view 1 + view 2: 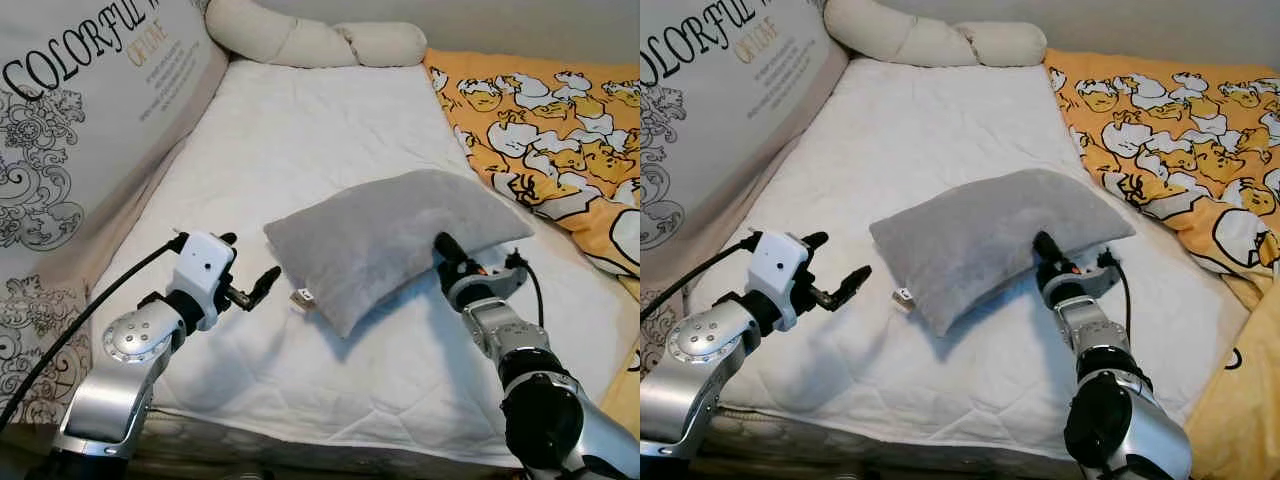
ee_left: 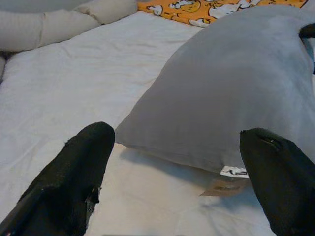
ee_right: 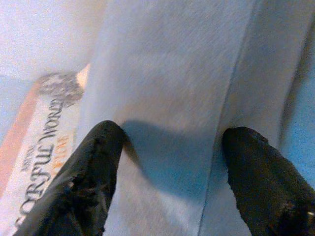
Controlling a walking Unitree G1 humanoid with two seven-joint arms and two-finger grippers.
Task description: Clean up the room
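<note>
Grey plush pillow (image 1: 395, 240) lies unplaced mid-mattress (image 1: 300, 130); right gripper (image 3: 167, 162), fingers spread, presses its edge, left gripper (image 1: 252, 282) spread beside it; tidying barely begun.

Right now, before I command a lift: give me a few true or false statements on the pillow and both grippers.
1. The grey pillow lies on the white mattress. True.
2. The left gripper is clamped on the pillow. False: it is open, just short of the pillow's corner.
3. The right gripper is open against the pillow. True.
4. The yellow duck blanket covers the pillow. False: it lies beside it, on the robot's right.
</note>
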